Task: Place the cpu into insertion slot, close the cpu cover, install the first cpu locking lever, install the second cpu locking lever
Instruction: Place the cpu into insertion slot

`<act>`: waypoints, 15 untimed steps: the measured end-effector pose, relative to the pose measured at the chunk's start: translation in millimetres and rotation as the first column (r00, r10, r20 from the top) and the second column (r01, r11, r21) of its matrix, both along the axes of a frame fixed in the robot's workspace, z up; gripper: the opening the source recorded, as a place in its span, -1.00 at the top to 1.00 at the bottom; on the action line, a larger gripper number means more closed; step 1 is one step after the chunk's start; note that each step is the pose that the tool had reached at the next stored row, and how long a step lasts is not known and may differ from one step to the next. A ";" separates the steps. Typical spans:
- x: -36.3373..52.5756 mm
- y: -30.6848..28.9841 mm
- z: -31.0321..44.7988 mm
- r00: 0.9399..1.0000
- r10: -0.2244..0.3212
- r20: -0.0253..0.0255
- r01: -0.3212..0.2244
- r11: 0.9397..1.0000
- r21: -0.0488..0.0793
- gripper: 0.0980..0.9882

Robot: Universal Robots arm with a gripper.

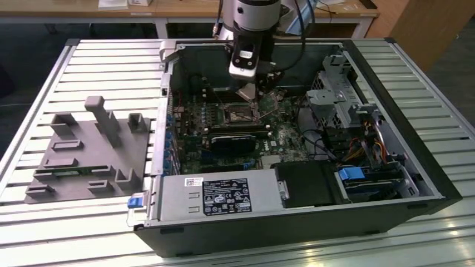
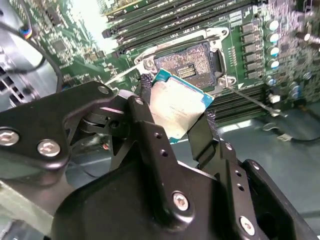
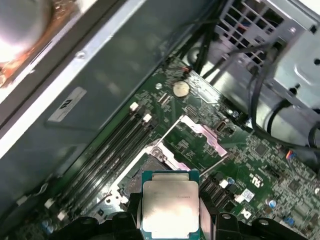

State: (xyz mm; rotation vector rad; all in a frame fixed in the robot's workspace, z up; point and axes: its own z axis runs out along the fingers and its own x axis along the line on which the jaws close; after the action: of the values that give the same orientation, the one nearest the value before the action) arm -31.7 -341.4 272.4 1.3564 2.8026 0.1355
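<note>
We see an open black desktop computer case lying on its side on a slatted metal worktop. The robot arm hangs over the middle of the case. Its black jaws are closed on two opposite edges of the cpu, a small, thin, flat square chip with a pale silver-grey metal face.

The chip is held in the air just short of the insertion slot, a square socket with a dark frame and a dull metallic centre. The chip is not seated, and the socket's contact field lies uncovered.

In the first wrist view, the cpu cover, a thin silver-grey metal frame with a square window, is swung open off the socket. A thin metal locking lever juts out from one socket corner.

In the exterior view, a grey power supply box sits at six o'clock from the socket. A grey plastic fixture rests on the worktop at nine o'clock from the case.
</note>
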 end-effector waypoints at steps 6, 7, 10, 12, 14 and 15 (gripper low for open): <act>0.0 0.0 -5.0 0.994 -0.108 0.000 0.108 0.994 0.000 0.00; 0.0 0.0 -5.9 0.992 -0.127 0.000 0.127 0.992 0.000 0.00; 0.0 0.0 -8.5 0.984 -0.181 0.000 0.181 0.984 0.000 0.00; 0.0 0.0 -10.2 0.976 -0.216 0.000 0.216 0.976 0.000 0.00; 0.0 0.0 -11.9 0.968 -0.251 0.000 0.251 0.968 0.000 0.00; 0.0 0.0 -12.8 0.963 -0.270 0.000 0.270 0.963 0.000 0.00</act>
State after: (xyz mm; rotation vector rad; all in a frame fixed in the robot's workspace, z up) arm -31.7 -341.4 259.6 1.7191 2.5824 0.1285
